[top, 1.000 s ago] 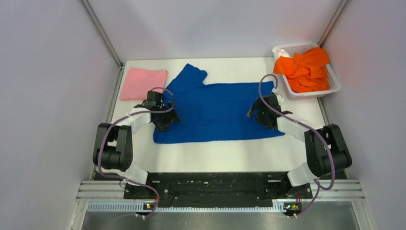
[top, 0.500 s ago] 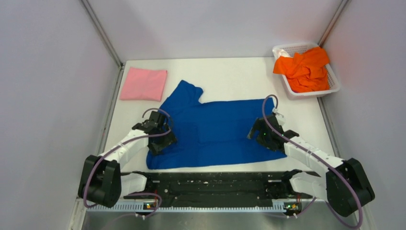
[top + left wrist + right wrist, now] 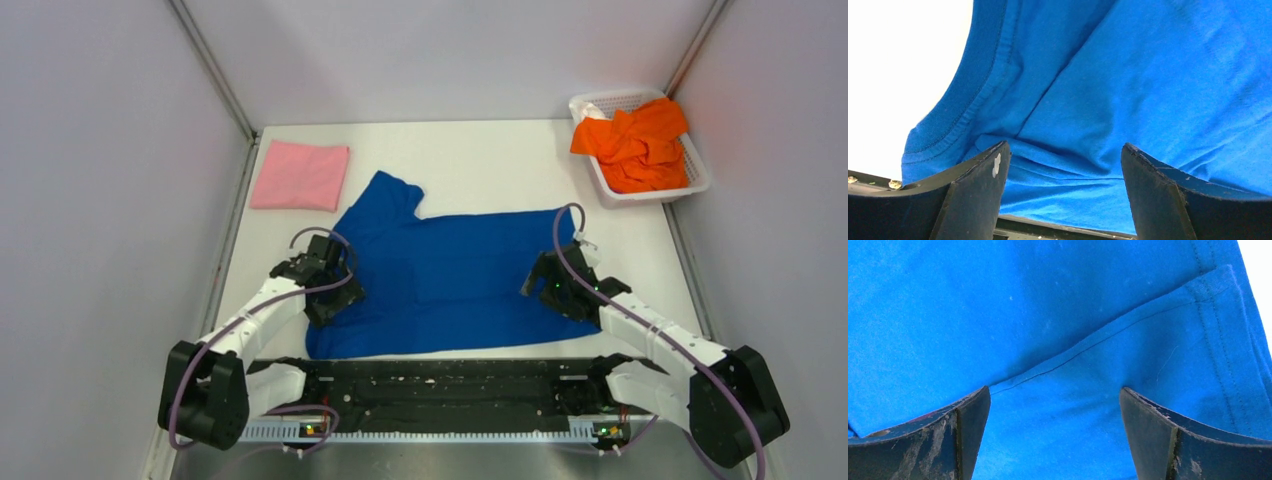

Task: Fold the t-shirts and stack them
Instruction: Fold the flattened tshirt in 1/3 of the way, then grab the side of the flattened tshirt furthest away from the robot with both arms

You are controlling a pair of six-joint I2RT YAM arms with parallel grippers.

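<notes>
Blue t-shirt has slid toward the near edge of the table over the last second. A second ago it lay further back, its raised sleeve close beside the folded pink t-shirt. Now the sleeve is well clear of the pink one and the near hem sits right at the table's edge, against the black base rail. Both arms have drawn back with it, elbows folded low. Most of the travel came in the first half of the second; since then the cloth has hardly shifted. Left gripper rests on the shirt's left side near the collar end, right gripper on its right side near the hem. From the left wrist, the left gripper has its jaws wide apart, nothing pinched, with a small ridge of cloth bunched beside one finger. From the right wrist, the right gripper is spread just as wide over a seam line, cloth flat between the fingers. Cannot tell whether the fingertips press the cloth or hang just above it. Shirt lies partly folded and fairly smooth, no print on the upper face. Orange t-shirt is still crumpled in the white basket at the far right. Judgement: the drag has laid the blue shirt out within easy reach, ready for its next fold, the near side already folded in over the body. One tee folded, two to go.
</notes>
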